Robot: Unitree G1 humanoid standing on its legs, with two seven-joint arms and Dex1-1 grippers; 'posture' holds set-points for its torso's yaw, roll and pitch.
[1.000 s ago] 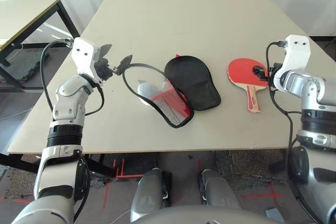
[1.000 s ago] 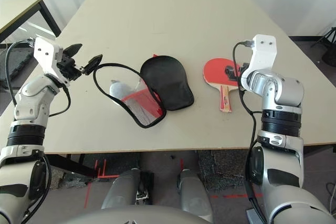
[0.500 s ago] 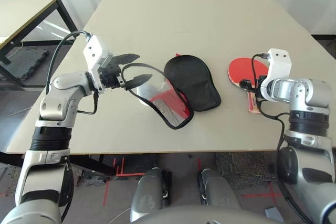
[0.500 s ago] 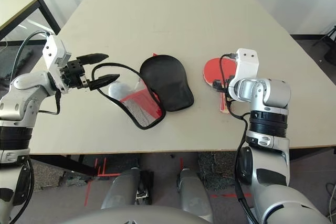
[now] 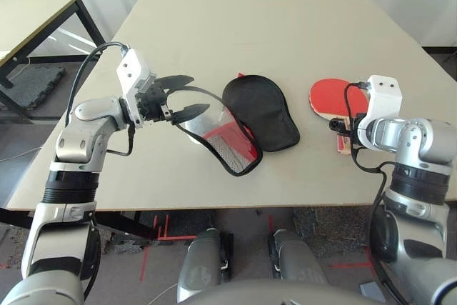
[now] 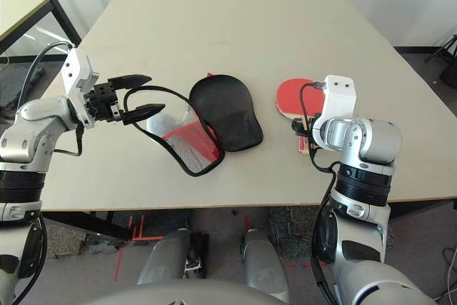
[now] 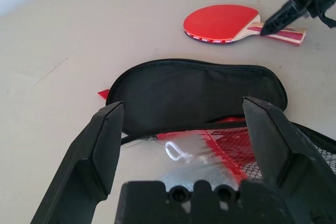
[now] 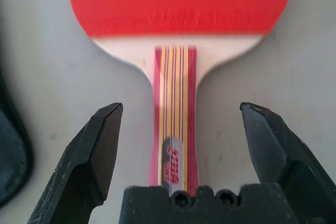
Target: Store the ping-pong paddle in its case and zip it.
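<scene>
2 grippers up, both spread wide, neither holding anything. The right gripper [image 8: 177,145] points steeply down over the paddle [image 8: 181,19], its 2 black fingers [image 8: 97,156] standing either side of the striped handle with table showing in both gaps, so no contact on either side. From the left wrist view, a right fingertip sits just at the handle's neck. The paddle lies flat, red face up, on the right half of the table [image 5: 285,19], blade away from the robot and handle toward the near edge.

Over on the other side, the left gripper [image 5: 182,98] hangs near level, aimed toward the middle of the table. Its fingers [image 7: 100,145] are fully parted, and the open edge of the case [image 5: 260,112] lies right in front of them. 1 fingertip hangs over the black rim of the case's near flap; whether it touches, I cannot tell.

The case lies unzipped at mid-table, well apart from the paddle. Its far half lies spread with black lining up, a red corner peeking out behind. The near half shows a mesh pocket [image 5: 232,149] over red, bordered by black edging that loops out toward the left gripper. Something pale and shiny with a white cord [image 7: 178,153] lies inside the opening.
</scene>
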